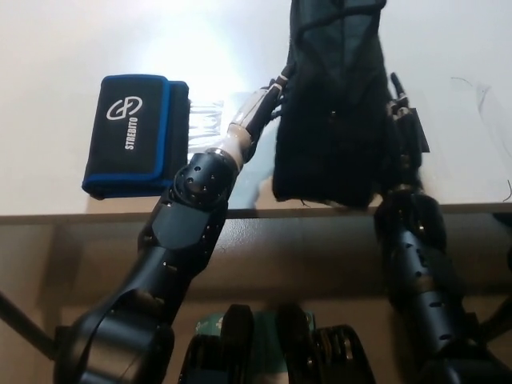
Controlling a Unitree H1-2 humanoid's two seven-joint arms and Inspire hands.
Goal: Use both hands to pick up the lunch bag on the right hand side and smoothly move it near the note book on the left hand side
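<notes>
Head view: left hand (258, 108), white, presses flat against the near-left side of the lunch bag (332, 104), its fingertips hidden behind the dark fabric. Right hand (402, 132), black, presses the bag's opposite side at 3 o'clock, fingers pointing up along it. Together the two hands clamp the bag between them. The bag stands upright on the white table (64, 48), its base close to the near edge. At 9 o'clock from the bag, beyond the left hand, lies the black, blue-edged note book (132, 132).
</notes>
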